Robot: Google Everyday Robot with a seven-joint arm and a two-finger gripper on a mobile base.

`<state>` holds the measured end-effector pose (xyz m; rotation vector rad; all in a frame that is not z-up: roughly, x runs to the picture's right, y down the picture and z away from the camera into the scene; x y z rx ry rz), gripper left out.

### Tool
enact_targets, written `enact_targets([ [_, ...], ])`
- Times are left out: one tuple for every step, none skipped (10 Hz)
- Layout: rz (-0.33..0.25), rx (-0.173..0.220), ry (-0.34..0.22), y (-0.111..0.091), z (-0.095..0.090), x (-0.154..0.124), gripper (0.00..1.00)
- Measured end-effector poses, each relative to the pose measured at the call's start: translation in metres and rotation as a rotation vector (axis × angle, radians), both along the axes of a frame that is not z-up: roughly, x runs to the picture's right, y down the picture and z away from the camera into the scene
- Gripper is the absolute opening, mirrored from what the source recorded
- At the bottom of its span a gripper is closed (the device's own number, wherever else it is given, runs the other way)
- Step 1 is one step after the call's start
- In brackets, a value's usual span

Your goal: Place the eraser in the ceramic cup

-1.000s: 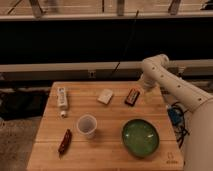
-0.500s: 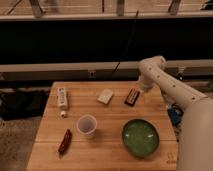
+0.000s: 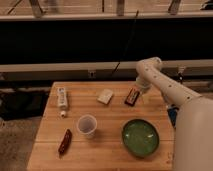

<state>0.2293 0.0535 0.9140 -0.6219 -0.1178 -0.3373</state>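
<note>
In the camera view, our tool (image 3: pixel 142 91) hung wide and empty at the tabletop's (image 3: pixel 110 150) far right, just beside the eraser (image 3: pixel 132 96). We judged this the approach. The next move called for straddling the eraser and closing, the ceramic cup (image 3: pixel 87 125) standing well apart.

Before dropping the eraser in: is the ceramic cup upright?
Upright: the ceramic cup shows its round mouth upward. The gripper is beside the eraser.

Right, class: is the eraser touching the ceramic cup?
Apart. The camera view shows bare table between the eraser, at the far right, and the ceramic cup, nearer the front. The gripper hangs just right of the eraser.
</note>
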Motion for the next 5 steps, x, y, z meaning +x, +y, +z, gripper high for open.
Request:
enact_targets([
  [-0.009,-0.007,-0.008,0.0019,0.0024,-0.0017,0.8],
  [-0.016,-0.012,-0.014,0.0033,0.0041,-0.0028,0.8],
  [-0.025,-0.017,-0.022,0.004,0.0061,-0.0044,0.8],
  [-0.036,-0.023,-0.029,0.0051,0.0084,-0.005,0.8],
  [-0.046,-0.028,-0.037,0.0068,0.0102,-0.0066,0.8],
])
